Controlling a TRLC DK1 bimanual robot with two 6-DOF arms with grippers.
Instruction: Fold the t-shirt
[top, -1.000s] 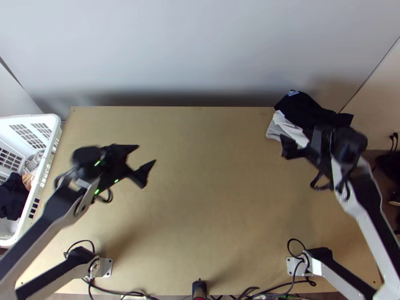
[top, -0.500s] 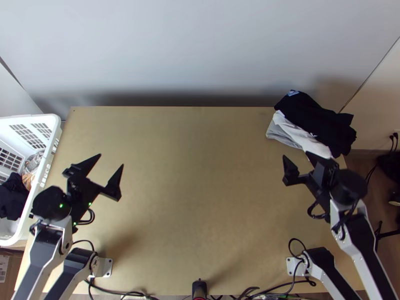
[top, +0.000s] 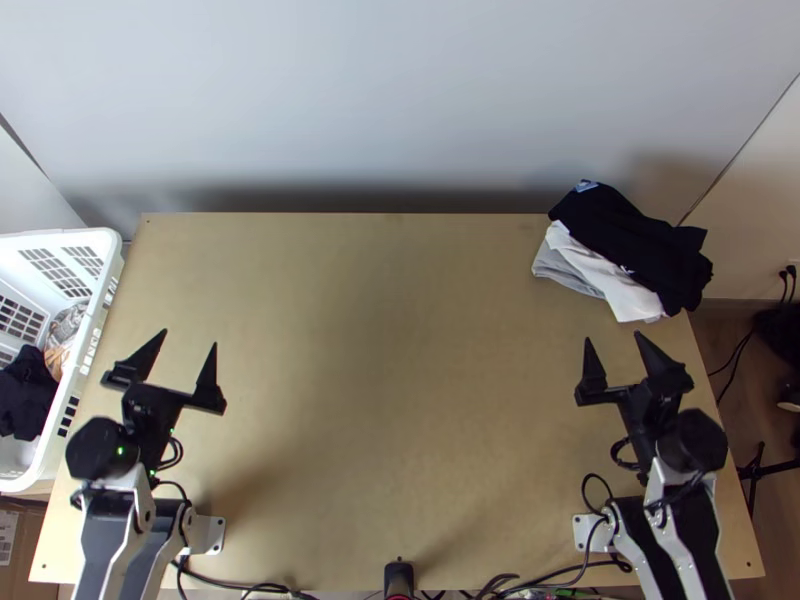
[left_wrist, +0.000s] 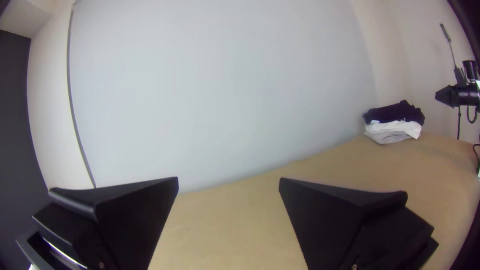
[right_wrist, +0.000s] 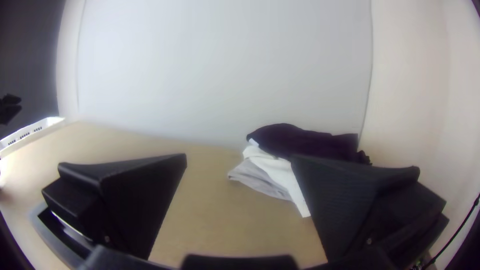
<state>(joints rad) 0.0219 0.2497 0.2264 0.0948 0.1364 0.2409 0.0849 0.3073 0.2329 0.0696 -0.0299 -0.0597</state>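
Note:
At the far right corner of the table lies a stack of folded cloths: a black one (top: 635, 240) on top, a white one (top: 625, 292) and a grey one (top: 562, 268) beneath. My left gripper (top: 190, 350) stands open over the table's left part, well away from the stack. Nearer the stack, my right gripper (top: 613, 345) is open, a little on the near side of it. In the left wrist view, the left gripper (left_wrist: 228, 185) has nothing between its fingers. The right wrist view shows the right gripper (right_wrist: 239, 159) with its fingers apart and the black cloth (right_wrist: 305, 140) beyond.
A white laundry basket (top: 100, 310) with dark and light cloths in it stands at the table's left edge. The wooden table (top: 400, 380) stretches between the arms. Black cables (top: 240, 585) run along its near edge, beside a small black device (top: 399, 577).
Both arms have drawn back toward their bases, and both grippers have turned to point up the picture. The right gripper has come away from over the stack, whose cloths lie as before.

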